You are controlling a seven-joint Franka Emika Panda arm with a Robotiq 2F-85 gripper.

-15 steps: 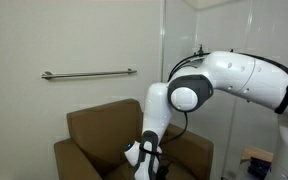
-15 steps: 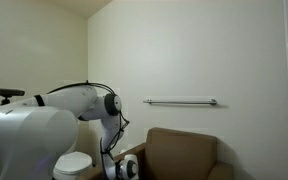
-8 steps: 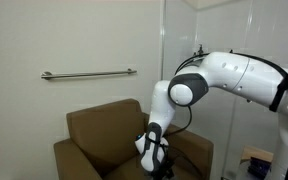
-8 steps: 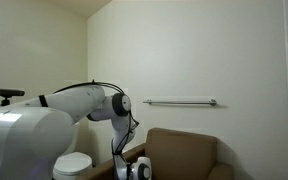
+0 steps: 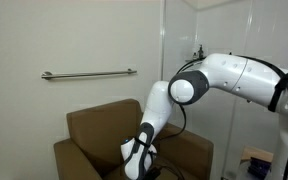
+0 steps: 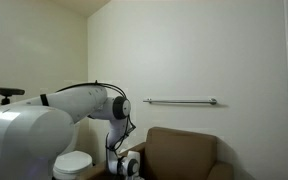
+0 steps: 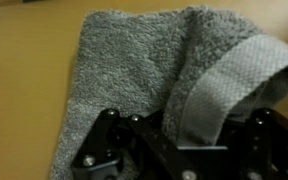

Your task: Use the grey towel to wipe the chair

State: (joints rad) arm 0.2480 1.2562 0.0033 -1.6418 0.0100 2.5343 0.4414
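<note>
Grey terry cloth fills the middle of my wrist view: the grey towel (image 7: 134,70) lies rumpled on the tan seat of the chair (image 7: 24,80). One fold rises into my gripper (image 7: 184,130) at the bottom edge, jaws clamped together on it. In both exterior views my arm (image 5: 224,75) (image 6: 84,100) reaches down onto the chair (image 5: 94,125) (image 6: 184,150), low in the frame.

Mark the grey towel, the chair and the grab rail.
grey towel (image 7: 129,70), wrist view, flat middle of the cloth.
chair (image 5: 99,125), in an exterior view, backrest front.
grab rail (image 5: 89,73), in an exterior view, bar's midpoint.
</note>
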